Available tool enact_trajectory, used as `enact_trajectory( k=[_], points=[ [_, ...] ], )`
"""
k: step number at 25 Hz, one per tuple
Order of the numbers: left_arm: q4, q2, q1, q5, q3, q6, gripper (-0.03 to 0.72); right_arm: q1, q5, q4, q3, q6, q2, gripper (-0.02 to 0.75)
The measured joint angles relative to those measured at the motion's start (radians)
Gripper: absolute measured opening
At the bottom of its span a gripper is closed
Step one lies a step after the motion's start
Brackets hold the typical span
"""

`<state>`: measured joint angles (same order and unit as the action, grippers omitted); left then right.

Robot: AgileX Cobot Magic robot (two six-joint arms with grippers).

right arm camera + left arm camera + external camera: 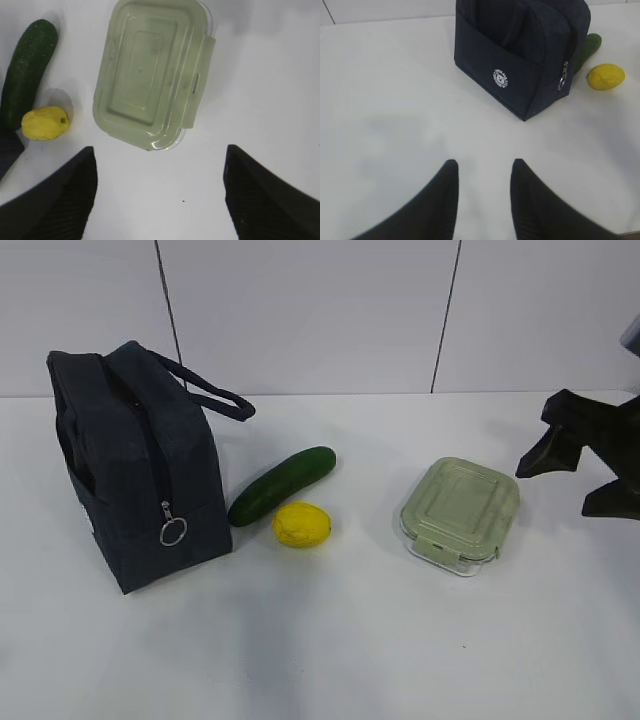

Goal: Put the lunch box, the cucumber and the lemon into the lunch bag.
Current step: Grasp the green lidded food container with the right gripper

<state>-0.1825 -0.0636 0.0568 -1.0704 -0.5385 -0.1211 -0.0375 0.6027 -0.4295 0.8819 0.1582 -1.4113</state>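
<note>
The navy lunch bag (135, 465) stands upright at the left, its silver ring pull (172, 530) hanging low on the side that faces the cucumber (283, 484). The lemon (302, 524) lies just in front of the cucumber. Right of the middle, the lunch box (460, 512) sits flat with its sage-green lid on. My right gripper (553, 492) hovers open to the right of the box; in its wrist view the right gripper (160, 149) is empty, just short of the lunch box (152, 75). My left gripper (485, 162) is open and empty, apart from the lunch bag (520, 55).
A white table (330, 640) carries everything, with a white panelled wall behind it. The bag's looped handle (215, 395) sticks out toward the cucumber. In the left wrist view the lemon (605, 77) and the cucumber's tip (590, 45) show to the right of the bag.
</note>
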Motion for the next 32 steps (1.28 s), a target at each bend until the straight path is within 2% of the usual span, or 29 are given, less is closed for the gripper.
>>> enact_trajectory(
  k=[5,13,24,32],
  points=[
    [-0.04,-0.147,0.0,0.077,0.0,0.072,0.327,0.0,-0.009,0.0,0.0,-0.015,-0.064,0.593],
    [-0.26,-0.342,0.0,0.248,0.0,0.086,0.414,0.004,-0.058,-0.019,0.0,-0.068,-0.138,0.592],
    [-0.439,-0.554,0.0,0.396,0.0,0.088,0.448,0.13,-0.052,-0.449,0.002,-0.51,-0.227,0.592],
    [-0.538,-0.684,0.0,0.452,-0.026,0.09,0.519,0.14,-0.034,-0.697,0.003,-0.76,-0.316,0.592]
  ],
)
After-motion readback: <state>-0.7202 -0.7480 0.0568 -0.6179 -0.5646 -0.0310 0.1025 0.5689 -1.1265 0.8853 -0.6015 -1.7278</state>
